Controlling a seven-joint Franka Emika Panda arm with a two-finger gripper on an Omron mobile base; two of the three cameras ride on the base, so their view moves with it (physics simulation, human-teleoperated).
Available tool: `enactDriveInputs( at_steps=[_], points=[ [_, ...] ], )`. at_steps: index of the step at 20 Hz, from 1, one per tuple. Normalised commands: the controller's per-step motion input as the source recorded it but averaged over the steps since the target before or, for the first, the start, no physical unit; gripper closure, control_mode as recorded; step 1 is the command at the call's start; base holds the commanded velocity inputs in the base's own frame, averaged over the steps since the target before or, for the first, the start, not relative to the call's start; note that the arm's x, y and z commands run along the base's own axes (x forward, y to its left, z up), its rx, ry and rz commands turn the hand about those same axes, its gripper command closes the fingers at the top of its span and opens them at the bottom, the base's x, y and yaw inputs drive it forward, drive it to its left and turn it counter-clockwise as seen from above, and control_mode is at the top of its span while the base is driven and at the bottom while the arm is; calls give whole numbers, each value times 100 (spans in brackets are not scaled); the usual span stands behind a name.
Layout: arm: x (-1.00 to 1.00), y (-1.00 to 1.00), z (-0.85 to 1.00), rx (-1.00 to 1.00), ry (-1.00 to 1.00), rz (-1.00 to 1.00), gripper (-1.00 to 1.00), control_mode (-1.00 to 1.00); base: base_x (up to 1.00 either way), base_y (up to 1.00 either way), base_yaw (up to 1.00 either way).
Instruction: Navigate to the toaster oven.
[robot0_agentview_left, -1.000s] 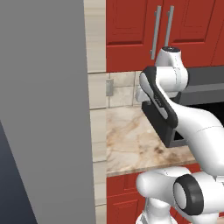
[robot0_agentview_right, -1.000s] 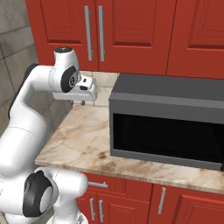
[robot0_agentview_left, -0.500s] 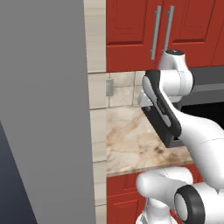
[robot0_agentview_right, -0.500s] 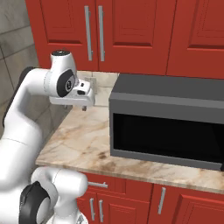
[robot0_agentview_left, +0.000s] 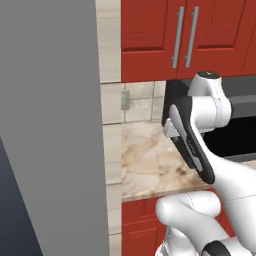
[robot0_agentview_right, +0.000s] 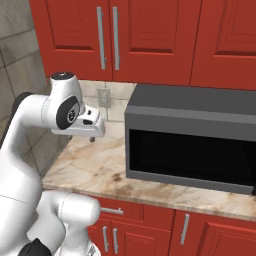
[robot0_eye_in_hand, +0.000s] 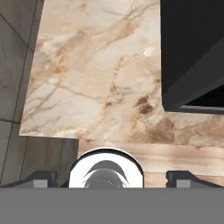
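The toaster oven is out of view. My gripper (robot0_eye_in_hand: 111, 176) hangs over the marble counter (robot0_eye_in_hand: 92, 83), pointing down near the counter's front edge, just left of the dark grey microwave (robot0_eye_in_hand: 192, 52). Its two fingertips (robot0_eye_in_hand: 43, 176) stand wide apart with nothing between them, so it is open. From the right base view, the gripper (robot0_agentview_right: 91, 139) sits above the counter (robot0_agentview_right: 95, 167), left of the microwave (robot0_agentview_right: 192, 137).
A tall grey panel (robot0_agentview_left: 50, 125) fills the left side, next to the counter (robot0_agentview_left: 145, 160). Red upper cabinets (robot0_agentview_right: 120, 37) with metal handles hang above. Red lower cabinets (robot0_agentview_right: 200, 230) run below. A wall outlet (robot0_agentview_right: 103, 97) sits on the tiled backsplash.
The arm's wrist and hand have sunk a little lower toward the counter. The microwave, outlet and grey panel hold nearly the same places in both base views.
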Motion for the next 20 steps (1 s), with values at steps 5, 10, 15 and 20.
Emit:
enactDriveInputs(
  at_steps=[5, 10, 15, 20],
  points=[
    [0, 0, 0, 0, 0, 0, -100, 100, -29, -13, -4],
    [0, 0, 0, 0, 0, 0, -100, 100, -47, -43, -20],
    [0, 0, 0, 0, 0, 0, -100, 100, -50, -59, -32],
    [0, 0, 0, 0, 0, 0, -100, 100, -34, -54, -43]
  ],
)
